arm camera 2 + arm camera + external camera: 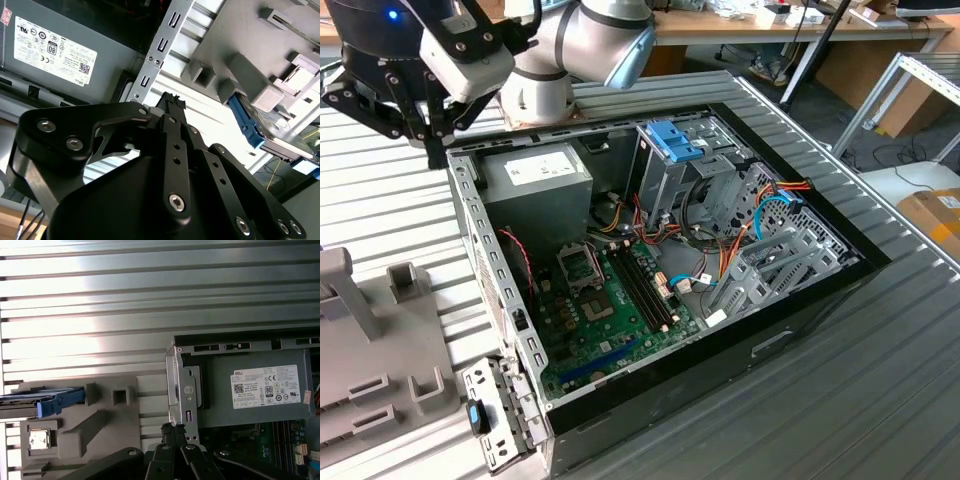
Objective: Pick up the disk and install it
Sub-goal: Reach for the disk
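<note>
Above case corner point(176, 356) | fingers point(169, 100) together, empty | disk point(281, 133) well apart, in grey fixture point(235, 35)

Gripper point(170, 102) matt black metal; table point(150, 290) below it ribbed brushed aluminium; disk point(282, 135) shiny metal, blue plastic rails point(245, 121); fixture point(235, 30) matt plastic.

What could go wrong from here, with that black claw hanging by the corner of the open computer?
1. The black metal gripper hangs shut by the open computer case's grey metal corner frame; descending here could strike it.
2. The flat silver-grey disk with blue rails sits in the grey plastic holder; a skewed grasp might jam it.
3. Loose orange and red cables crowd the metal drive cage and could snag the disk.
</note>
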Controlling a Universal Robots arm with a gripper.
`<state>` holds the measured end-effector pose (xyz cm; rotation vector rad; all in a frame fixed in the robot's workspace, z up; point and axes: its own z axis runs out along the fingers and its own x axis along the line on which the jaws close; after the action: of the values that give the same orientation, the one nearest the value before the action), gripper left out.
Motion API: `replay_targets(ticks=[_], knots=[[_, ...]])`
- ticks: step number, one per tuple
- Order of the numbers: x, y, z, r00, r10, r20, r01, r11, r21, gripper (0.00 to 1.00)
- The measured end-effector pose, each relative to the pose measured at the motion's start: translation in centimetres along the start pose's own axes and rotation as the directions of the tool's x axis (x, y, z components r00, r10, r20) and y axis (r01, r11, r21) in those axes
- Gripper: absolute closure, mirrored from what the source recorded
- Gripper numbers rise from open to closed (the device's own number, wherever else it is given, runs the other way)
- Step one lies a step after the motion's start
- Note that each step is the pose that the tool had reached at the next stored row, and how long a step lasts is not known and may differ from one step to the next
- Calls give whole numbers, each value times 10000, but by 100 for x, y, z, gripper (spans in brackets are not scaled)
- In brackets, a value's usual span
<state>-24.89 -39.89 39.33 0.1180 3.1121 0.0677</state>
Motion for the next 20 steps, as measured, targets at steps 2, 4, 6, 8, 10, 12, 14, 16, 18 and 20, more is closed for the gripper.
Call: replay_targets(ticks=[2, 4, 6, 8, 10, 12, 14, 16, 18, 20], knots=[[27, -2, 0, 10000, 0, 1, 0, 10000, -1, 89], [46, -3, -1, 10000, 0, 0, 0, 10000, 0, 89], [69, -5, -2, 10000, 0, 0, 0, 10000, 0, 89], [76, -6, -2, 10000, -1, 0, 1, 10000, 0, 89], [79, -6, -2, 10000, -1, 1, 1, 10000, 0, 89], [81, -6, -2, 10000, 0, 0, 0, 10000, 0, 89], [84, -6, -2, 10000, 0, 0, 0, 10000, 0, 89], [92, -7, -2, 10000, 0, 0, 0, 10000, 0, 89], [97, -7, -3, 10000, 0, 0, 0, 10000, 0, 89], [105, -8, -3, 10000, 0, 0, 0, 10000, 0, 89]])
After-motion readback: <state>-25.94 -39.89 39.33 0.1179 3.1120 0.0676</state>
